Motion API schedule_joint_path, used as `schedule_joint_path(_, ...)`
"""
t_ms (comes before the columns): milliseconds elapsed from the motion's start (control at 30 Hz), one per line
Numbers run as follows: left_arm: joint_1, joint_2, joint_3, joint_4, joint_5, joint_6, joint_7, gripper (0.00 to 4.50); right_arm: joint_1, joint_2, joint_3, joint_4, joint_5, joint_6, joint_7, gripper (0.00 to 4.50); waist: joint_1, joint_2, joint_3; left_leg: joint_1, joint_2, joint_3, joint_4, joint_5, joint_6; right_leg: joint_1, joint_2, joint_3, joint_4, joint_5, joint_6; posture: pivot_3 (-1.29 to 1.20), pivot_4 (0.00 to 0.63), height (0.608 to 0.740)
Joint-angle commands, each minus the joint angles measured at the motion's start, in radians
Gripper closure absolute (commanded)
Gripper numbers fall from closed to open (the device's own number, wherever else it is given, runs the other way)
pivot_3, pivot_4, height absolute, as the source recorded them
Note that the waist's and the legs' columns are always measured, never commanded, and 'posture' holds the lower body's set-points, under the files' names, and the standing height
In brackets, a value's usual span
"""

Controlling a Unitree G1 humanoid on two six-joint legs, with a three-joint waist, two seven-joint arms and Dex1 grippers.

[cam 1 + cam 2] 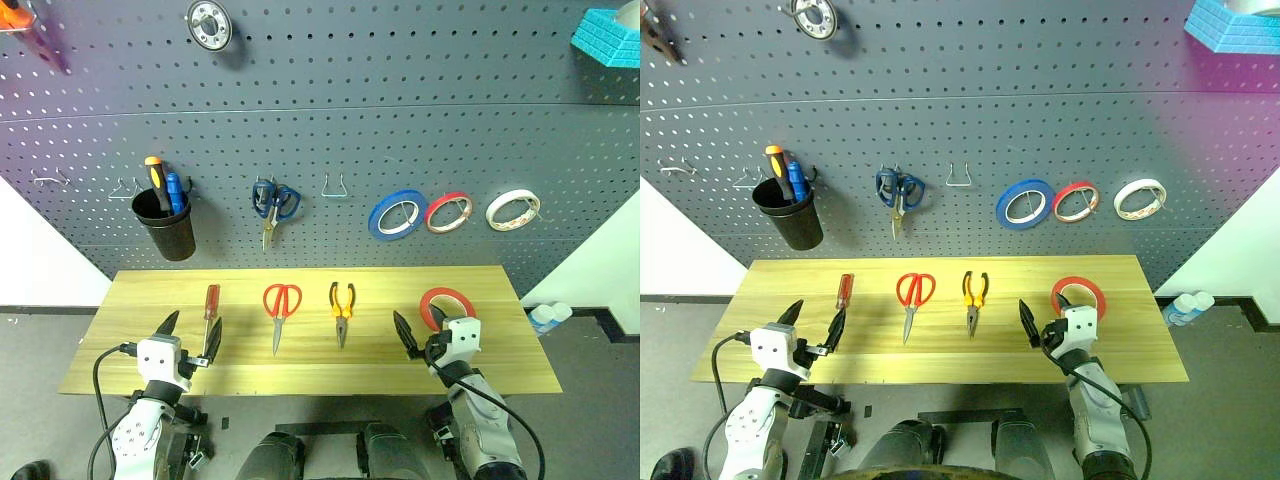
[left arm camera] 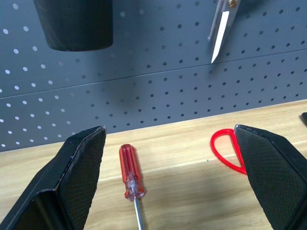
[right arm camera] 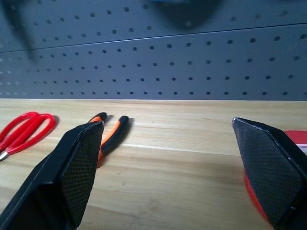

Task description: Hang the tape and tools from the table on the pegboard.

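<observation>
I'm holding both tools spread wide and empty over the counter (image 1: pixel 500 375): the left tool (image 1: pixel 190 335) beside the screwdriver (image 1: pixel 211 303), the right tool (image 1: pixel 420 330) beside the red tape (image 1: pixel 447 302). Scissors (image 1: pixel 281 305) and pliers (image 1: pixel 341 305) are lying between. The screwdriver looks light, stiff and apt to roll; I'm planning to grip its handle.

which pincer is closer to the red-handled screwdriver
Left. The left pincer hangs open right beside the red-handled screwdriver, while the right pincer is far across the table, next to the red tape.
</observation>
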Motion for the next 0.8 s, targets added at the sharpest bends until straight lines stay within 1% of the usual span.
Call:
schedule_joint_path(33, -0.004, 0.006, 0.002, -0.011, -0.002, -0.019, -0.003, 0.03, -0.007, 0.008, -0.015, -0.065, 0.000, 0.013, -0.049, 0.00, 0.000, 0.000, 0.000, 0.000, 0.000, 0.000, 0.000, 0.000, 0.000, 0.000, 0.000, 0.000, 0.000, 0.000, 0.000, -0.10, 0.072, 0.740)
schedule_joint_path(333, 0.000, 0.005, 0.002, -0.015, -0.004, -0.026, -0.006, 0.03, 0.029, 0.011, -0.019, -0.096, -0.062, -0.013, -0.162, 0.00, 0.000, 0.000, 0.000, 0.000, 0.000, 0.000, 0.000, 0.000, 0.000, 0.000, 0.000, 0.000, 0.000, 0.000, 0.000, -0.10, 0.076, 0.740)
schedule_joint_path(533, 0.004, 0.006, -0.001, -0.021, -0.008, -0.023, -0.014, 0.03, 0.046, 0.007, -0.024, -0.127, -0.048, 0.008, -0.176, 0.00, -0.001, 0.000, 0.000, 0.000, 0.000, 0.000, 0.000, 0.000, 0.000, 0.000, 0.000, 0.000, 0.000, 0.000, 0.000, -0.11, 0.082, 0.740)
schedule_joint_path(633, -0.003, 0.023, -0.022, -0.017, -0.017, -0.017, -0.072, 0.03, 0.044, -0.002, -0.013, -0.138, -0.027, 0.021, -0.136, 0.00, -0.001, 0.000, 0.000, 0.000, 0.000, 0.000, 0.000, 0.000, 0.000, 0.000, 0.000, 0.000, 0.000, 0.000, 0.000, -0.11, 0.083, 0.740)
schedule_joint_path(800, -0.026, 0.065, -0.079, -0.002, -0.069, 0.021, -0.247, 0.03, 0.001, -0.029, -0.037, -0.117, -0.008, 0.048, -0.113, 0.00, -0.001, 0.001, 0.000, 0.000, 0.000, 0.000, 0.000, 0.000, 0.000, 0.000, 0.000, 0.000, 0.000, 0.000, 0.000, -0.11, 0.083, 0.740)
